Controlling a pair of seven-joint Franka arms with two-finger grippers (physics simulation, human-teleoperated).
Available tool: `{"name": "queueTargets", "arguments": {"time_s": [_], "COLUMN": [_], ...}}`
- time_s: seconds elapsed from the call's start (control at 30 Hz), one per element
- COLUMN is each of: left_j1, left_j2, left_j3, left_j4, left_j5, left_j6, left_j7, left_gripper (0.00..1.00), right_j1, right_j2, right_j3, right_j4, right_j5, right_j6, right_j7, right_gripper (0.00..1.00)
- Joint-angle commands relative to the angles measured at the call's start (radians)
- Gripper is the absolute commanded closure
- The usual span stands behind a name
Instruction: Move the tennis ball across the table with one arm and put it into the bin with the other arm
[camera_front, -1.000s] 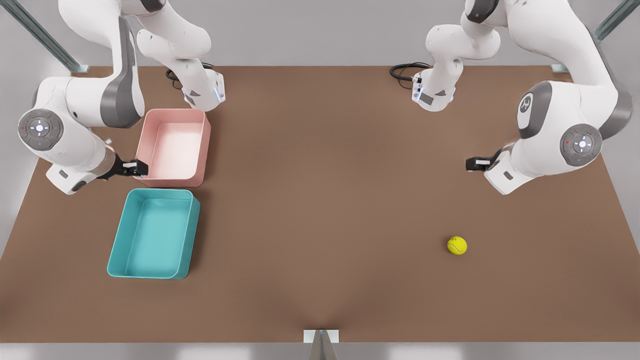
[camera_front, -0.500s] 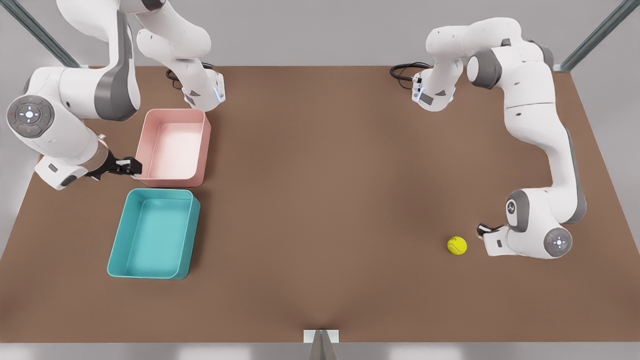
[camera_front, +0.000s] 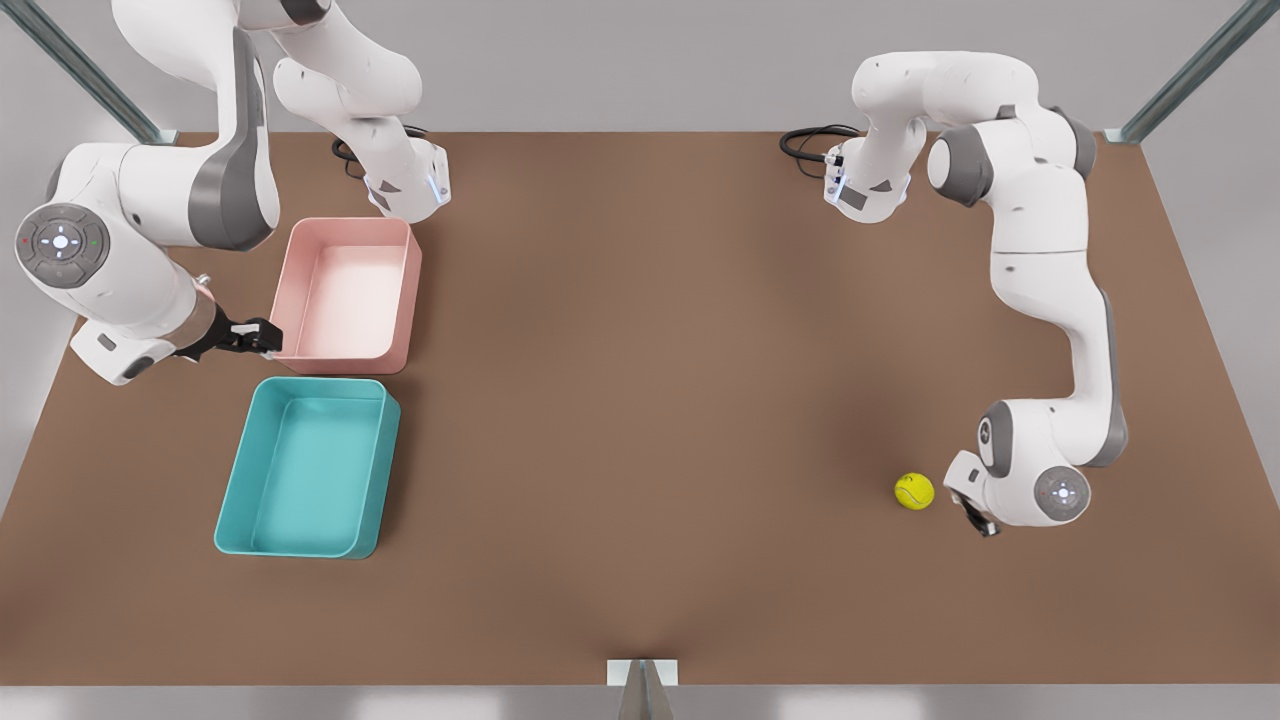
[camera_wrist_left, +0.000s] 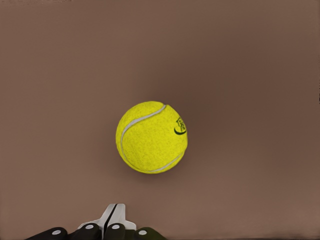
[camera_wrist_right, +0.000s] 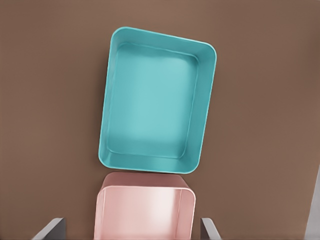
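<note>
The table (camera_front: 640, 400) is a wide brown top, grey floor beyond its edges and metal struts at its far corners. Two white arms stand at the far edge.

The teal bin (camera_front: 308, 466) sits near the edge on the front view's left, toward the near side. The pink bin (camera_front: 347, 295) lies just beyond it, toward the far edge, the two nearly touching. Both are open and hold nothing.

The left gripper (camera_front: 975, 515) is low over the table near the edge on the front view's right, just beside the ball (camera_front: 914, 491) on the side away from the bins. In the left wrist view its fingers (camera_wrist_left: 111, 220) are pressed together, tips meeting, and the ball (camera_wrist_left: 152, 137) lies on the bare table just ahead of the tips, apart from them, not between the jaws.

The right gripper (camera_front: 258, 337) hangs beside the pink bin's near corner, by the gap between the bins, on the side toward the table's edge. In the right wrist view its fingertips (camera_wrist_right: 50, 229) stand wide apart either side of the pink bin (camera_wrist_right: 145, 207), holding nothing, with the teal bin (camera_wrist_right: 155, 120) beyond. This arm waits.

The ball rests well apart from both bins, across the table's width.
</note>
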Motion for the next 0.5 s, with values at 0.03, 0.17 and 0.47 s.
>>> {"name": "queueTargets", "arguments": {"time_s": [0.03,0.17,0.47], "left_j1": [0.000,-0.005,-0.115], "left_j2": [0.006,0.012,0.013], "left_j3": [0.000,0.000,-0.133], "left_j4": [0.000,-0.028,-0.042], "left_j5": [0.010,0.007,0.003], "left_j6": [-0.044,-0.044,0.020], "left_j7": [0.508,0.519,-0.007], "left_gripper": [0.79,0.79,0.79], "right_j1": [0.001,0.003,0.001], "right_j2": [-0.001,0.004,0.007], "right_j3": [0.000,0.000,0.000], "right_j4": [0.000,0.000,0.000], "right_j5": [0.000,0.000,0.000], "right_j6": [-0.007,-0.007,-0.007], "right_j7": [0.001,0.001,-0.002], "right_gripper": [0.00,0.00,0.00]}}
